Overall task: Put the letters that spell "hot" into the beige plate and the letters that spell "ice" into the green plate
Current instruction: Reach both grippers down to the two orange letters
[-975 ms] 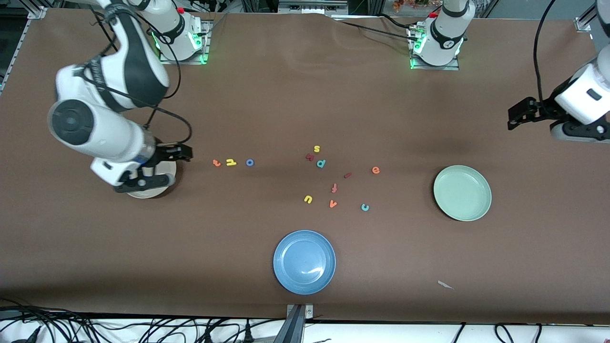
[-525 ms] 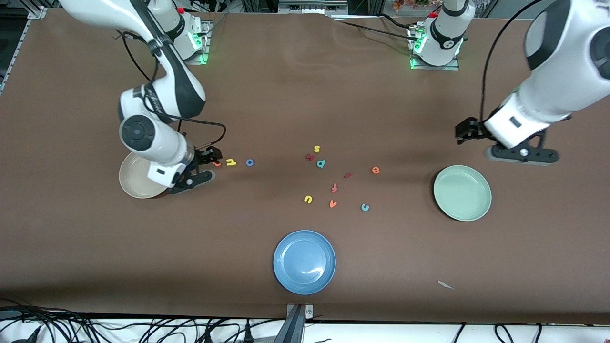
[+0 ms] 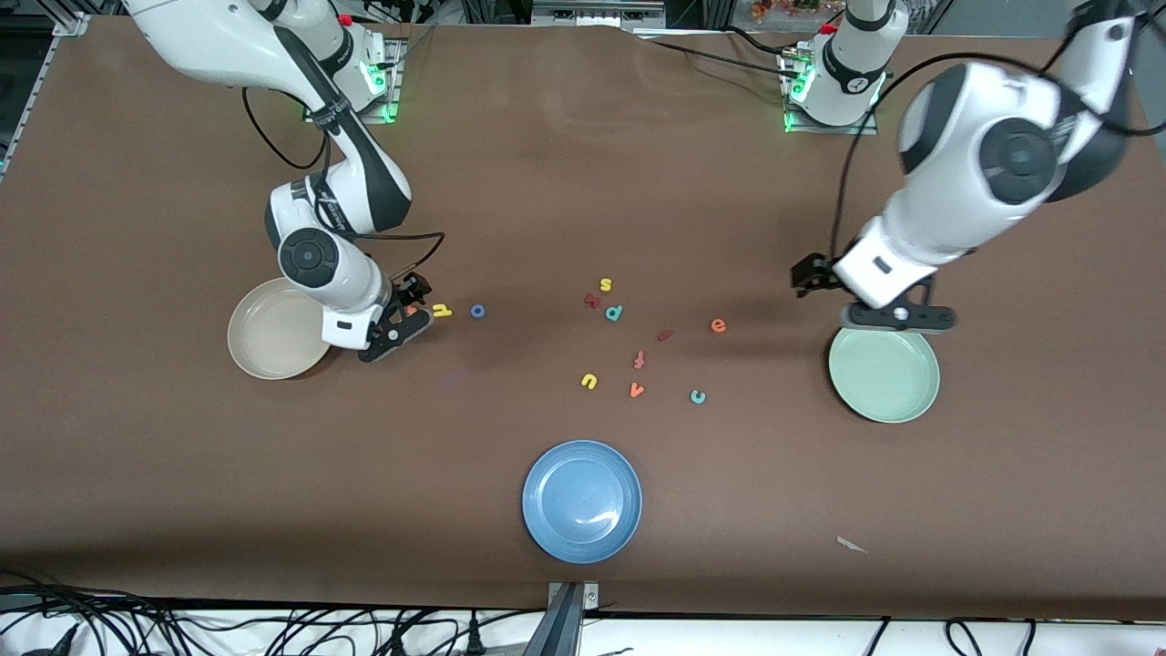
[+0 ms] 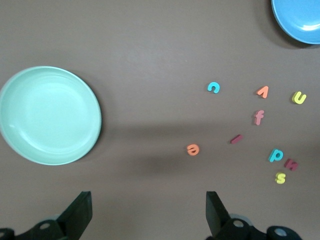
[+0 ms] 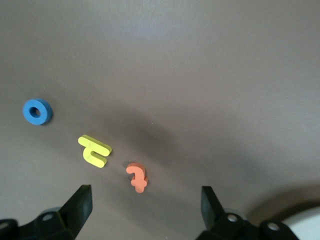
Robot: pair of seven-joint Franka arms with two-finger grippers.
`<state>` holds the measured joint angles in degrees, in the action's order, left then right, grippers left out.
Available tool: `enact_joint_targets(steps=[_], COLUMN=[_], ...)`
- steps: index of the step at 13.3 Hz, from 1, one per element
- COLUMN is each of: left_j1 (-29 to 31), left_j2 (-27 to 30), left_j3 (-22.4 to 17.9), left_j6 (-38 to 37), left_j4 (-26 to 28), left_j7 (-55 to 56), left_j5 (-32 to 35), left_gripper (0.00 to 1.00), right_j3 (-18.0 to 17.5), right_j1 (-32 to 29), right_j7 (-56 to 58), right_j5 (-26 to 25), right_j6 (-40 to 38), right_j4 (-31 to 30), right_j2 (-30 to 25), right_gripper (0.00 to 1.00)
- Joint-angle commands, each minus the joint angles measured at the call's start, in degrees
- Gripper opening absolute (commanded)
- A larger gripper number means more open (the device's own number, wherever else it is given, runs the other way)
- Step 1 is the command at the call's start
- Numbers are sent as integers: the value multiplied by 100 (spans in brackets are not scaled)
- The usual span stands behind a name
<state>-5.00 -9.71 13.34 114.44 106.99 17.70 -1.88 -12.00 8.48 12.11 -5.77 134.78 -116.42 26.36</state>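
My right gripper (image 3: 407,306) (image 5: 145,207) hangs open, low over the orange t (image 5: 136,177), which lies just outside its fingertips. The yellow h (image 3: 442,311) (image 5: 94,150) and blue o (image 3: 477,311) (image 5: 37,111) lie in a row beside the t. The beige plate (image 3: 264,344) sits next to that gripper, toward the right arm's end. My left gripper (image 3: 809,273) (image 4: 148,212) is open and empty over bare table, between the orange e (image 3: 719,325) (image 4: 192,149) and the green plate (image 3: 884,375) (image 4: 47,115). The maroon i (image 3: 665,335) (image 4: 236,138) and teal c (image 3: 698,396) (image 4: 213,87) lie loose mid-table.
A blue plate (image 3: 582,501) sits near the table's front edge. Other loose letters lie mid-table: yellow s (image 3: 606,284), teal p (image 3: 614,312), red-orange f (image 3: 639,359), yellow u (image 3: 588,381), orange v (image 3: 636,390). A paper scrap (image 3: 852,545) lies near the front edge.
The right gripper has moved from over the beige plate to over the orange t. The left arm has swung in from the table's end to beside the green plate.
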Motion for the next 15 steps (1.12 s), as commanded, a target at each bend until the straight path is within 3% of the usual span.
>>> enact_joint_targets(steps=[1,2,3,9,13,15], left_j1=[-184,-334,-396,-599,-634,-643], left_j2=[-309,-582,-810,-2050,-2429,-2456], left_j3=[142,134,142,134,134,134], left_j6=[648,780,990,2045,2074,2074], left_j4=[349,332,349,314,279,287], left_j7=[776,1031,1286,1578,1578,1578], left_j5=[354,425,495,583,1004,1041], left_gripper=[100,100,100,100,100,98], right_j3=[-48,-48,-40,-40,-48,-48], right_j1=[-39,-39,-39,-39,-39,-39], right_j7=[64,20,11,-15,-33,-77], right_j5=[-109,-109,-109,-109,-109,-100], right_j6=[171,171,180,680,760,891], right_j4=[-109,-127,-197,-408,-417,-487], right_j2=[54,54,54,177,247,256], right_gripper=[76,49,46,47,47,32])
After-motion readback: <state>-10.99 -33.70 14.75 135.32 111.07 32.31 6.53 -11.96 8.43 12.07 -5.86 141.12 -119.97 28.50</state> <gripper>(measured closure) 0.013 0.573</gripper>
